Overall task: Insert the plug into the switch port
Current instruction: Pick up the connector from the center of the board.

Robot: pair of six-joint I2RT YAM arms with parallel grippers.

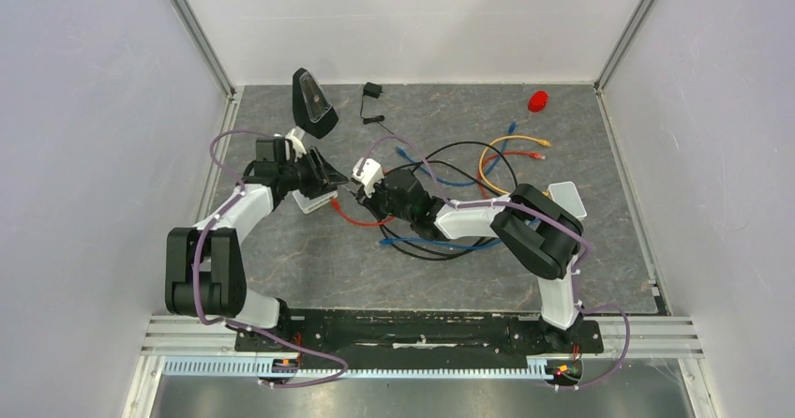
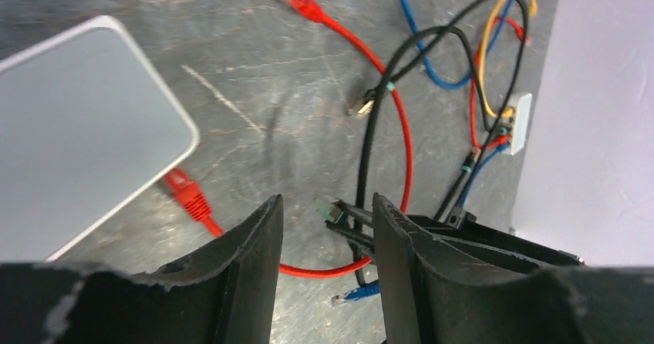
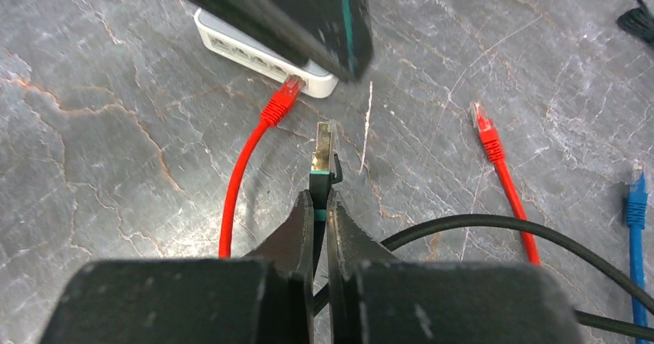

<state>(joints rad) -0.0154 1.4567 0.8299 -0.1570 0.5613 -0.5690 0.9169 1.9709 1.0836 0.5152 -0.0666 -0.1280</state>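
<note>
Right pincer [image 3: 324, 199] clamped on plug [image 3: 325, 147], nose aimed at left pincer's open fingers close ahead | left pincer [image 2: 325, 205] half-wide, empty, by the switch, likely to take the plug | switch flat on desk [image 3: 116, 166]

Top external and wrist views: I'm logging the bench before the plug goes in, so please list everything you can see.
switch: one, grey-white, centre-left, below left gripper
plug: one, teal-booted, on black cable, in right gripper
red cables: at least two; one end at the switch's ports
blue cables: several, mid-table
yellow cable: one, right rear
wedge device: one, black, rear left
adapter: one, black, rear centre
round object: one, red, rear right
holder: one, white, right side
table: one, grey marbled
left gripper: one, black, open, empty
right gripper: one, black, shut on plug
</note>
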